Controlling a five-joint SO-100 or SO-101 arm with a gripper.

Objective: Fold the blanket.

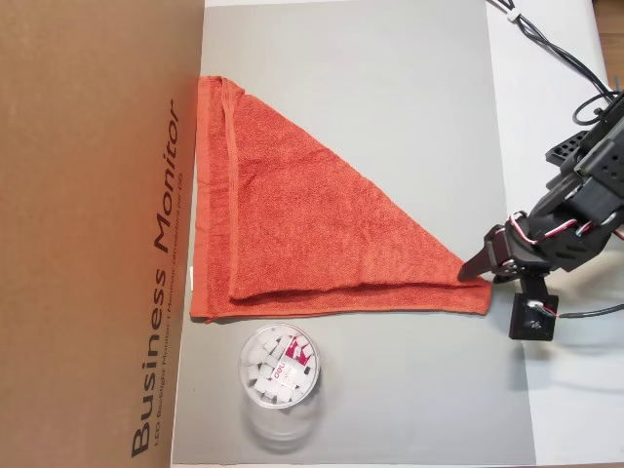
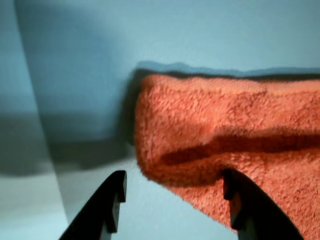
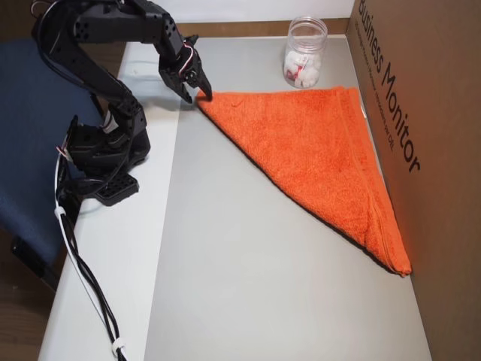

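Showing in wrist view: gripper (image 2: 172,202) jaws parted beside blanket (image 2: 235,135) corner.

A hobby desk setup: grey mat (image 3: 248,286) on a white table (image 3: 105,248), "Business Monitor" cardboard box (image 1: 88,224) alongside.

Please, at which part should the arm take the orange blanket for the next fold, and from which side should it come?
Probably the pointed corner of the blanket beside the end effector, approached from the arm's side. The blanket lies folded into a triangle, so this tip is narrow, with two layers together. In the wrist view the open fingers already straddle that tip.
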